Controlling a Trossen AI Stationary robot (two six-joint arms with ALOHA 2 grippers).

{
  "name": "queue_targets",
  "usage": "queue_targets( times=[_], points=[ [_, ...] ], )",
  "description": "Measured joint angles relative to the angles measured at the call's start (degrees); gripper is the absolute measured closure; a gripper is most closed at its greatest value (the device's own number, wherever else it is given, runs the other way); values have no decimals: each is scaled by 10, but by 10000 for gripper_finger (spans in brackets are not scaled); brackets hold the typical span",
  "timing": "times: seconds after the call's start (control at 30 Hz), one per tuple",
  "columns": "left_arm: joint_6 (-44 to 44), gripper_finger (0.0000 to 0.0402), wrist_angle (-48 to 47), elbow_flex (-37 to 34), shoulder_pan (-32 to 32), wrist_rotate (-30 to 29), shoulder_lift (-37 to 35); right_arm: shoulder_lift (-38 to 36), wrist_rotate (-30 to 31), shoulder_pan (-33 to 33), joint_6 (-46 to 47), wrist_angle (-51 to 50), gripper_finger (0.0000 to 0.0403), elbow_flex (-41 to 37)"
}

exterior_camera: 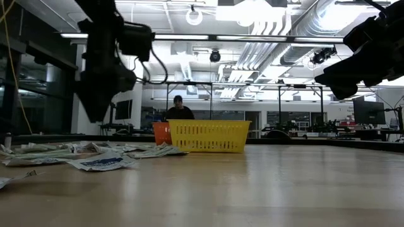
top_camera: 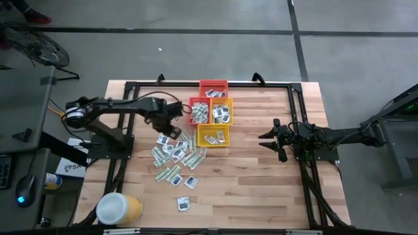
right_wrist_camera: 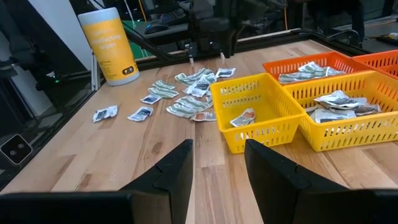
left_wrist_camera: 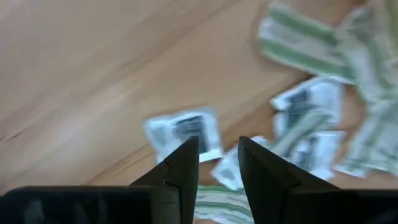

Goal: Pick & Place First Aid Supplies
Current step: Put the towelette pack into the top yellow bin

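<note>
Baskets (top_camera: 213, 116) hold what look like packets (top_camera: 175, 155); left tool (top_camera: 171, 132) and right tool (top_camera: 269, 139) gape, empty

Packets (top_camera: 175, 158) lying scattered on table (top_camera: 261, 189), left of centre. Four baskets (top_camera: 212, 112) sitting clustered behind and right of packets, each holding some. Tub (top_camera: 118, 208) standing at table's front-left corner. Left gripper (top_camera: 171, 128) hovering over pile's rear edge. Right gripper (top_camera: 273, 139) hanging well right of baskets.
</note>
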Motion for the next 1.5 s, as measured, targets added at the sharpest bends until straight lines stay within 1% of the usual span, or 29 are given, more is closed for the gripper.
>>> queue_targets(
  times=[0.17,0.3,0.57,0.77,1.03,1.2,1.27,1.33,1.5],
  points=[
    [-4,291,-8,-33,-4,-25,-10,0,0,0,0,0,263,0],
    [-1,291,-12,-55,-4,-31,-10,0,0,0,0,0,263,0],
    [-30,291,-4,-85,-4,-42,-9,0,0,0,0,0,263,0],
    [-36,291,41,-107,-4,-42,-8,0,0,0,0,0,263,0],
    [-66,291,102,-145,-4,-37,-5,0,0,0,0,0,263,0],
    [-76,292,116,-164,-4,-37,-6,0,0,0,0,0,263,0],
    [-78,300,115,-168,-4,-37,-5,0,0,0,0,0,263,0],
    [-81,317,117,-171,-4,-34,-5,0,0,0,0,0,263,0],
    [-81,377,119,-171,-4,-31,-5,0,0,0,0,0,263,0]
  ],
)
